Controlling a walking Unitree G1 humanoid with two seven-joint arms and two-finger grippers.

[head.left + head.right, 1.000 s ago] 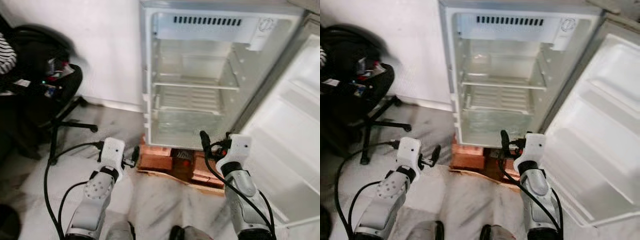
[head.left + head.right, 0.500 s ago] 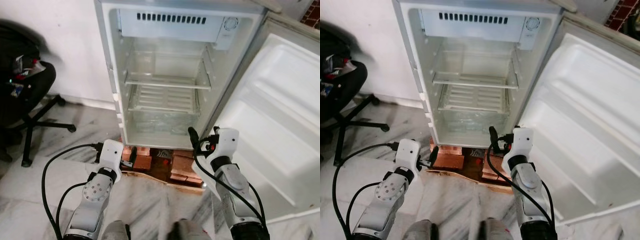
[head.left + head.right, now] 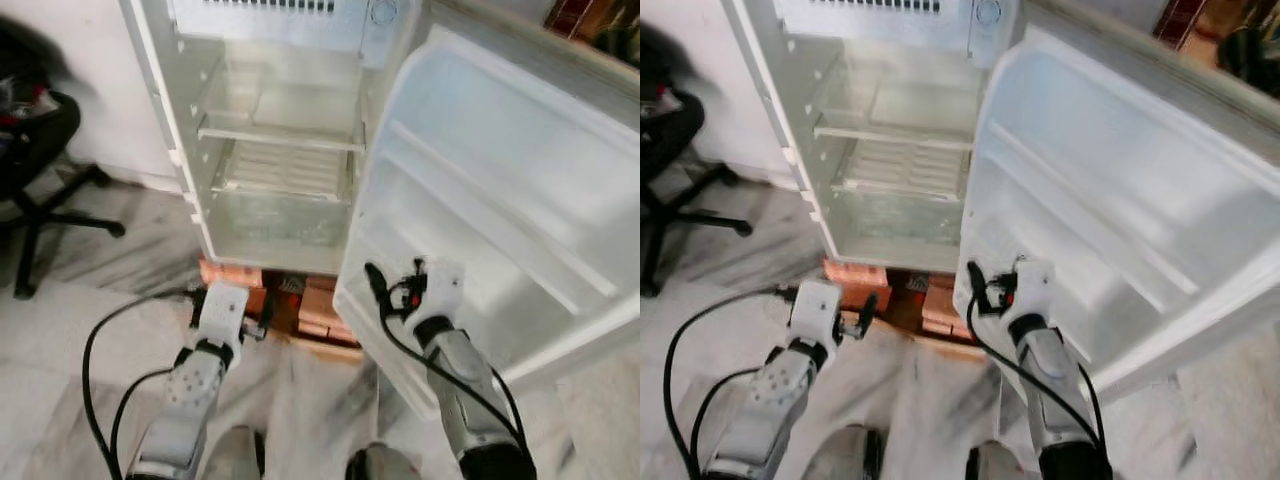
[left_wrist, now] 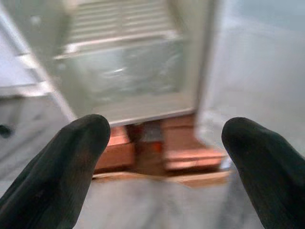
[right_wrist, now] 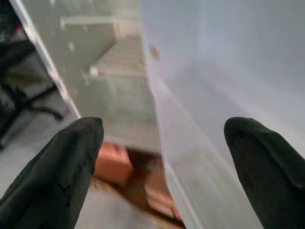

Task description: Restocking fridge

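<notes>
Here the fridge (image 3: 275,130) stands open on a base of red bricks (image 3: 300,300), its two shelves (image 3: 280,135) and bottom compartment bare. Its door (image 3: 500,220) swings wide on the right, racks unfilled. The left hand (image 4: 162,157) and right hand (image 5: 162,157) both hang low before it, fingers spread, holding nothing. An office chair (image 3: 40,170) sits at left.

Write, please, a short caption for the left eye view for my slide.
Both open grippers, left and right, hang before an empty fridge with its door open.
</notes>
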